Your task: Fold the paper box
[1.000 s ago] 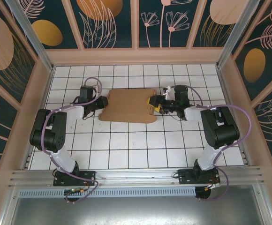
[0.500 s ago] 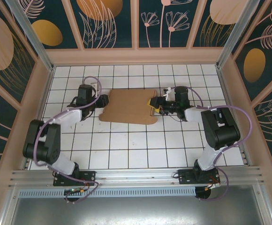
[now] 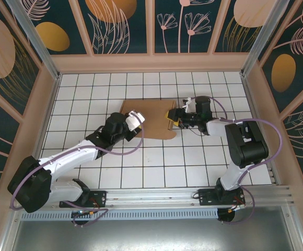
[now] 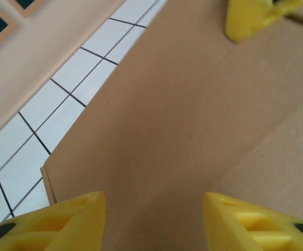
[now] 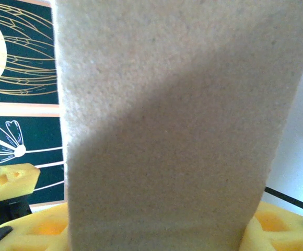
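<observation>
The counter [image 3: 156, 162] was white tile ruled with dark grid lines. On it, toward the far middle, lay the paper box [image 3: 154, 123], a plain brown cardboard sheet.

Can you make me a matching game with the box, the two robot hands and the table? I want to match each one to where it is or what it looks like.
Things:
1. paper box
2. left gripper
3. right gripper
4. table

Descriptions:
A. white tiles with dark lines
B. at the box's right edge
C. open, above the box's left part
D. plain brown cardboard

Pairs: 1-D, 2-C, 3-B, 4-A
</observation>
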